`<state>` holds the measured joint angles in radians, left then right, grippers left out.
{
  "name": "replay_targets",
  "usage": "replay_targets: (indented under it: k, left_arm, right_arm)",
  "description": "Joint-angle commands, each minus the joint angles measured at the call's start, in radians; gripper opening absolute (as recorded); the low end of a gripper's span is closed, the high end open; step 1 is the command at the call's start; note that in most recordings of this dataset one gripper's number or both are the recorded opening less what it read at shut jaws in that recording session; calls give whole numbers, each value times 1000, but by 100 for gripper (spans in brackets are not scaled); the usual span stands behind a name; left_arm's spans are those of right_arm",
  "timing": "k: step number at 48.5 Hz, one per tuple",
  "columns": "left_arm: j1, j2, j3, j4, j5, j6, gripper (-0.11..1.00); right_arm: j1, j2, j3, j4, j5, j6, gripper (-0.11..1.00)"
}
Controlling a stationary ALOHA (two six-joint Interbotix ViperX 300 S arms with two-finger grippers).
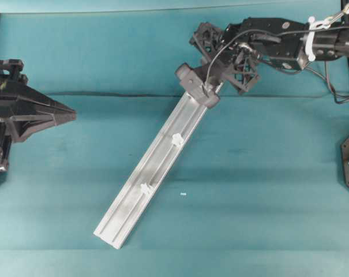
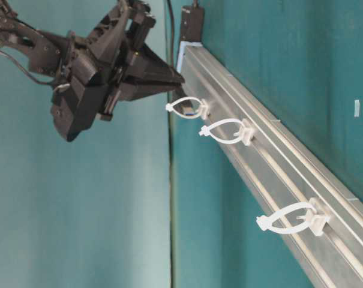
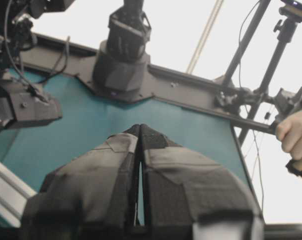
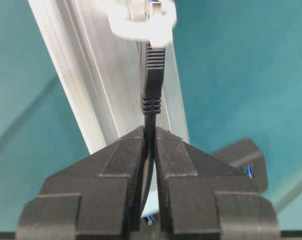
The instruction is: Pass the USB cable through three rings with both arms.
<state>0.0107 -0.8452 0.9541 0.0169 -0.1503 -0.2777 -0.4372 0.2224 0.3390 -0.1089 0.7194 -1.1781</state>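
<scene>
Blurring the first ring [image 4: 141,22] hides the USB cable [image 4: 151,82] tip; right claw [image 4: 150,137] grips it, left claw [image 3: 140,131] clenched empty.

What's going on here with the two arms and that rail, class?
The right tool is shut on the USB cable just behind its plug, and the plug's tip sits in the first ring on the silver rail. The other two rings are not threaded. The left tool is shut, empty, off to the side.
</scene>
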Motion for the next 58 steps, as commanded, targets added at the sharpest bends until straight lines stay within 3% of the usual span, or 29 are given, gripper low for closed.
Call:
replay_targets:
  k: [1, 29, 49, 58]
  left_arm:
    - [5, 2, -9, 3, -6, 2, 5]
    - [6, 2, -6, 3, -6, 2, 5]
    - [31, 107, -17, 3, 5, -3, 5]
    - [106, 195, -15, 3, 3, -5, 8]
  right_arm:
    - [8, 14, -8, 3, -17, -11, 10]
    - [46, 14, -3, 20, -28, -9, 10]
    - [48, -3, 0, 175, -38, -9, 10]
    - [20, -15, 2, 202, -44, -9, 10]
